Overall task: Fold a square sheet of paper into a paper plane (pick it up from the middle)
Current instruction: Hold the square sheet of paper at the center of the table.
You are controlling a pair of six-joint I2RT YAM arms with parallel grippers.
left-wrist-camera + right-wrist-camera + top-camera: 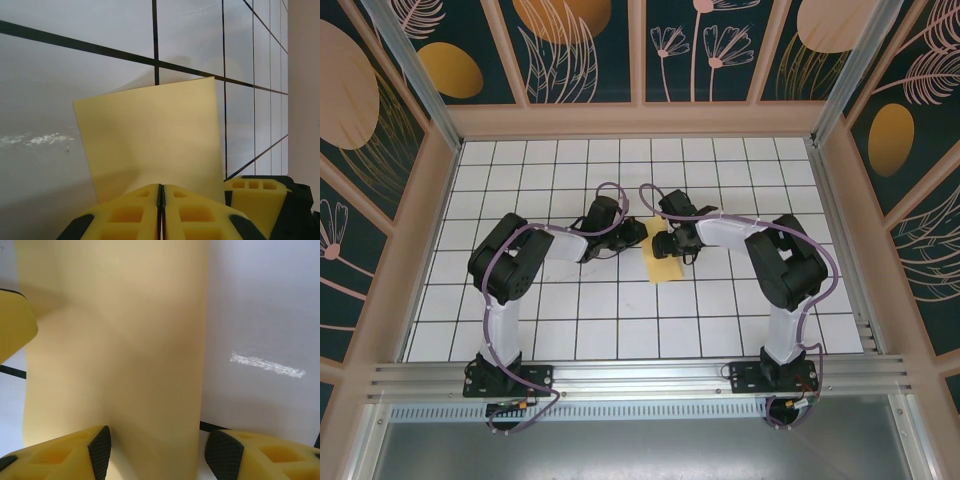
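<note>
The square sheet of paper [665, 263] is a yellow, narrow folded shape at the middle of the white grid table [580, 300]. In the left wrist view the paper [150, 135] rises from my left gripper's tips with its far edge lifted, casting a shadow on the table. My left gripper [161, 189] is shut on the paper's near edge and reaches in from the left [642, 233]. My right gripper [157, 455] is open and straddles the paper's right edge, one finger on each side. It comes in from the right [667, 242].
Wooden walls with dark floral panels enclose the table on three sides. A yellow finger [260, 200] of the right gripper shows beside the left one. A yellow finger [15, 325] of the left gripper shows at the paper's left edge. Open grid floor lies around the paper.
</note>
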